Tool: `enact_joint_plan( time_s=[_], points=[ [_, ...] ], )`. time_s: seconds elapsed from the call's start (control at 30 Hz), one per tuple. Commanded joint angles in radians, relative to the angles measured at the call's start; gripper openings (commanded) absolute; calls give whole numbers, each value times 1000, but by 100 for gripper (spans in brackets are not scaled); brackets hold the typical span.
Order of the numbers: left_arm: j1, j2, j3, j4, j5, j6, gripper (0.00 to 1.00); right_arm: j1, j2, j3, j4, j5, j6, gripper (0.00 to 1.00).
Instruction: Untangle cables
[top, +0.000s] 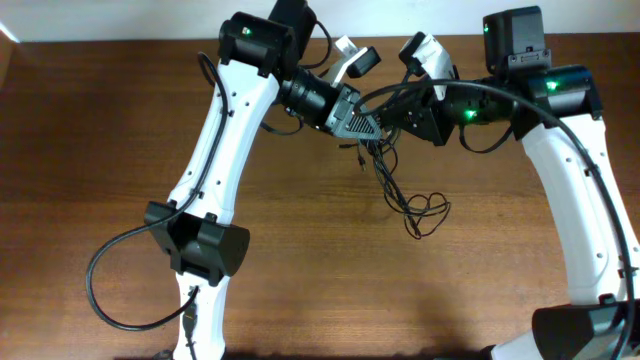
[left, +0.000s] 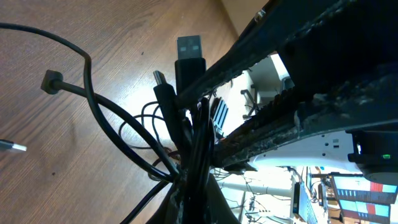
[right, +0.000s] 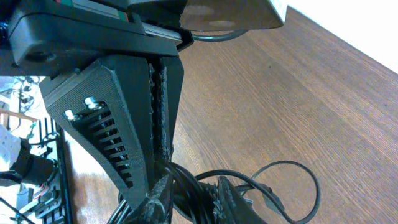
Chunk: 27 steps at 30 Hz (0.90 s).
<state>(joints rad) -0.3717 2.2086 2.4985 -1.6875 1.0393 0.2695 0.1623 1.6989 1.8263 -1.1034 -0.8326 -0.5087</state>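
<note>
Brown wood-grain table (top: 120, 130), left claw (top: 368, 128) and right claw (right: 191, 198) both pinching black cables (top: 425, 208) — cluttered room (left: 311, 180) beyond

We identify the left arm (top: 215, 140) and right arm (top: 588, 195) by white tubular links joined through black joint housings (top: 205, 245). Green indicator lights (top: 247, 32) glow at the upper joints. A thick black cable (top: 98, 290) loops at lower left. The left gripper (top: 376, 132) has a grey ribbed shell bearing two screw heads (right: 90, 101).
</note>
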Motion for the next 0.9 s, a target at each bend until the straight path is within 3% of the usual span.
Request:
enact_joint_plan(
  time_s=[0.0, 0.03, 0.1, 0.13, 0.2, 0.23, 0.37, 0.43, 0.5, 0.63, 0.7, 0.87],
  points=[
    [0, 0, 6, -1, 66, 8, 0, -5, 24, 12, -8, -3, -8, 4],
    [0, 0, 6, -1, 65, 8, 5, -5, 24, 12, -8, -4, -7, 4],
    [0, 0, 6, -1, 64, 8, 32, -7, 24, 12, 8, -6, 35, 4],
    [0, 0, 6, -1, 64, 8, 37, -8, 24, 12, 23, -6, 66, 4],
    [0, 0, 6, 0, 63, 8, 53, -30, 24, 12, 94, -6, 219, 4],
    [0, 0, 6, -1, 51, 8, 55, -61, 24, 12, 141, -6, 333, 4],
    [0, 0, 6, 6, 23, 8, 54, -125, 24, 12, 180, -21, 465, 4],
    [0, 0, 6, 29, -38, 8, 43, -124, 24, 12, 164, -21, 466, 4],
    [0, 0, 6, 75, -90, -15, 41, -124, 24, 12, 162, -21, 494, 4],
    [-32, 0, 6, 319, -496, -288, 43, -124, 24, 12, 150, -21, 525, 4],
    [-58, 0, 6, 387, -584, -301, 43, -124, 24, 12, 130, -21, 525, 4],
    [-140, -1, 6, 464, -592, -300, 37, -125, 24, 12, 124, -21, 525, 4]
  ],
)
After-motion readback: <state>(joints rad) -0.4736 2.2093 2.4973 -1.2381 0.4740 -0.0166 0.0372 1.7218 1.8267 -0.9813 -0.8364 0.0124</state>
